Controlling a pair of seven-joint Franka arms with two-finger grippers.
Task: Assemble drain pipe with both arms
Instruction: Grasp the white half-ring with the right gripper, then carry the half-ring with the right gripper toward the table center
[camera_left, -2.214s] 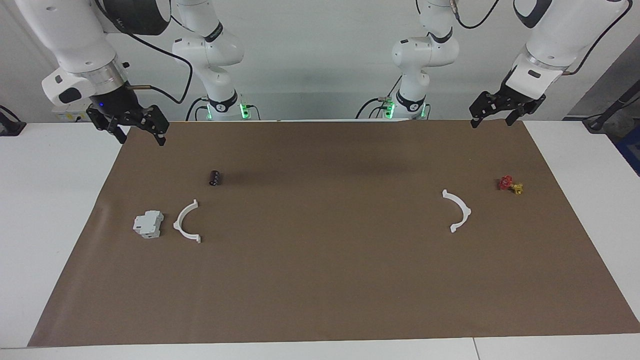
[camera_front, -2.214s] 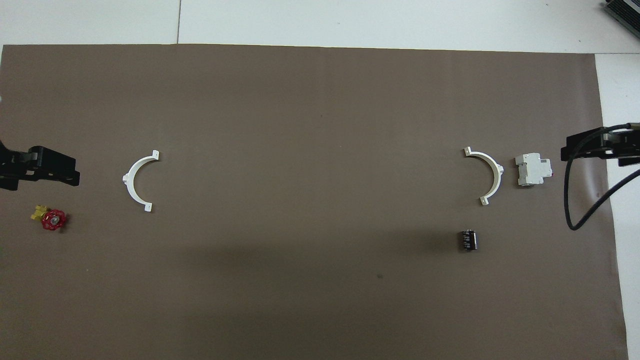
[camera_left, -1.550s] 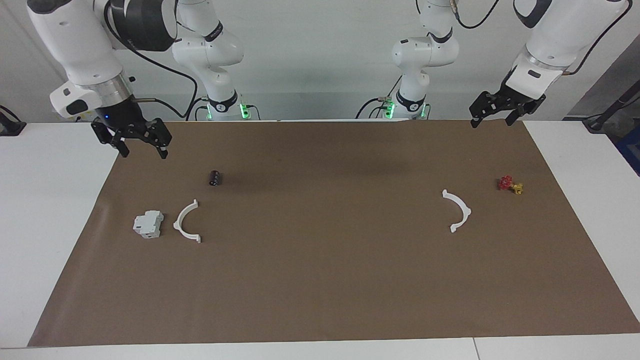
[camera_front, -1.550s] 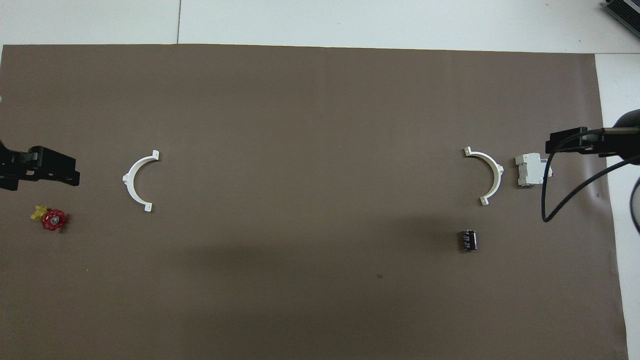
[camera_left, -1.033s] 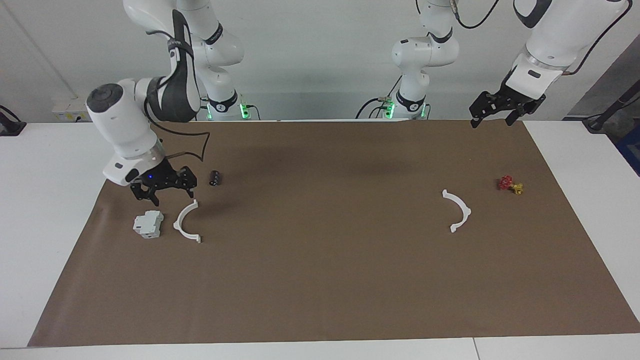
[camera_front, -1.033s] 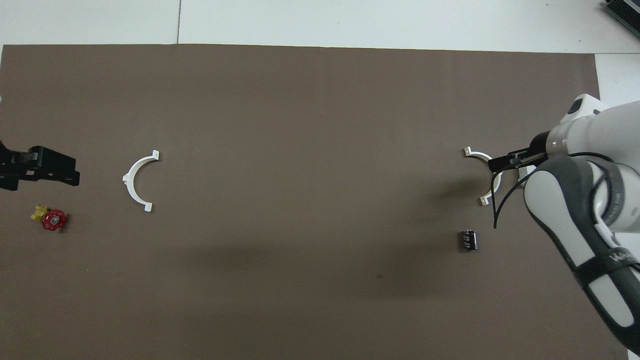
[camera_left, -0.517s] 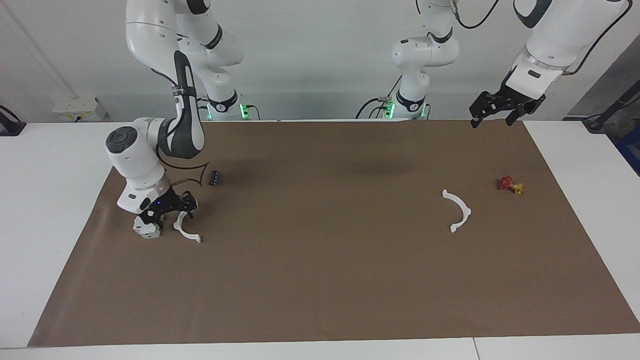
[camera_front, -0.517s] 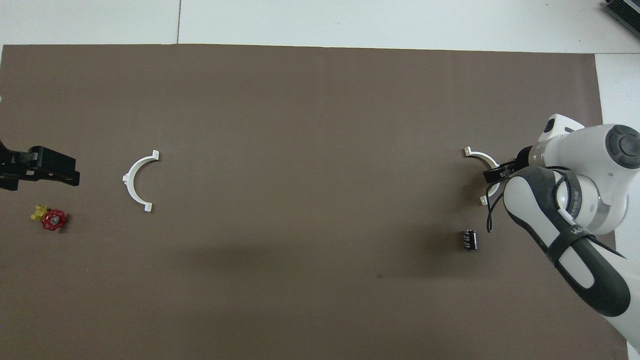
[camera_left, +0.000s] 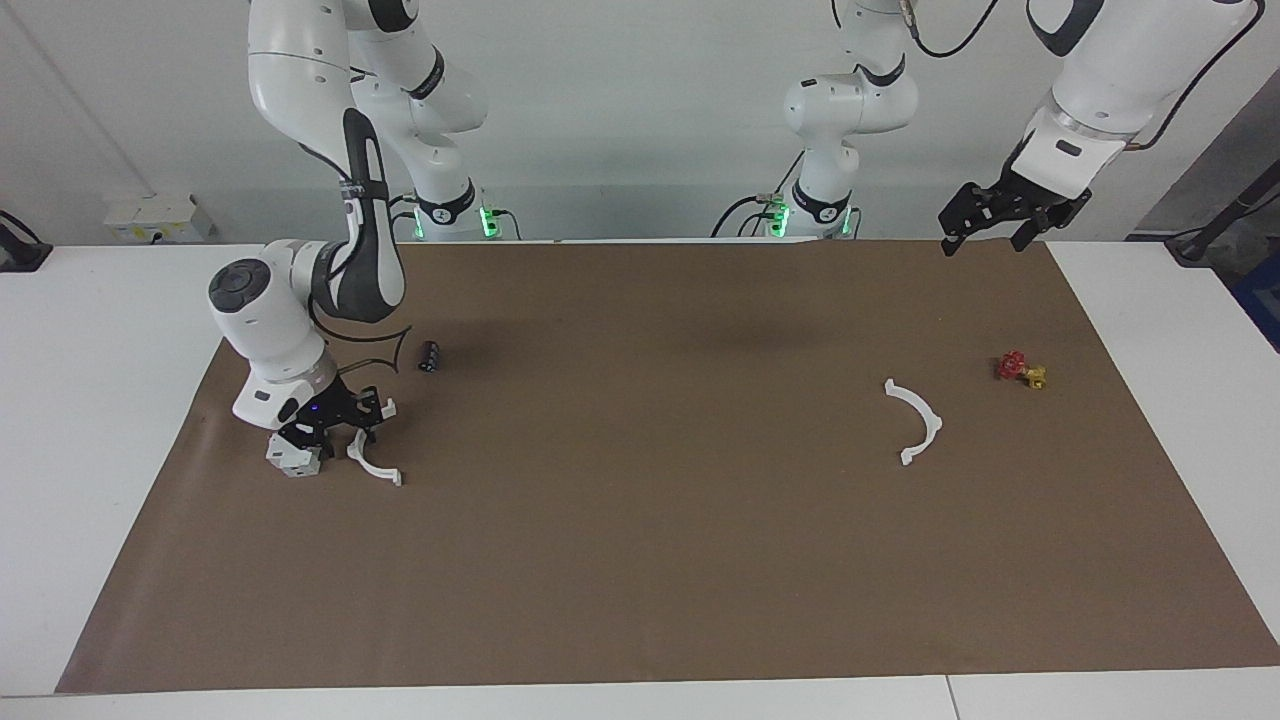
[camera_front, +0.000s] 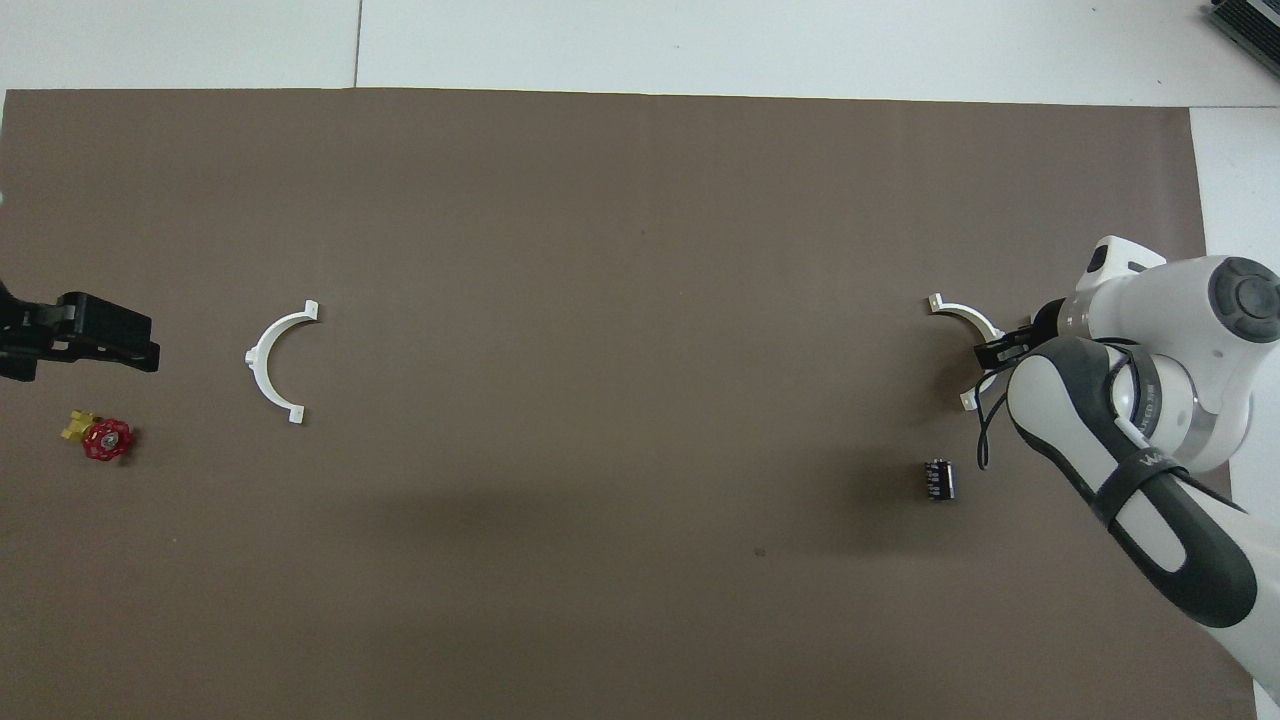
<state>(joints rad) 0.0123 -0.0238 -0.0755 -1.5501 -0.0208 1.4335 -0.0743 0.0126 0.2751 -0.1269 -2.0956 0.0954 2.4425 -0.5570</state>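
The drain pipe lies as two separate white half-rings on the brown mat. One half-ring (camera_left: 378, 467) (camera_front: 958, 311) is at the right arm's end of the table. My right gripper (camera_left: 340, 437) (camera_front: 996, 352) is down at this arc's middle, and the arm covers part of the arc from above. The other half-ring (camera_left: 918, 421) (camera_front: 268, 364) lies untouched at the left arm's end. My left gripper (camera_left: 984, 243) (camera_front: 120, 345) waits, raised and open, over the mat's edge near that end and holds nothing.
A grey-white blocky box (camera_left: 292, 458) sits right beside the right gripper, away from the arc. A small black cylinder (camera_left: 428, 355) (camera_front: 938, 479) lies nearer to the robots. A red and yellow valve (camera_left: 1021, 370) (camera_front: 100, 438) rests near the left arm's end.
The right arm swung down from over the mat's corner to the half-ring beside the grey box and has settled lower on it. The left arm has not moved.
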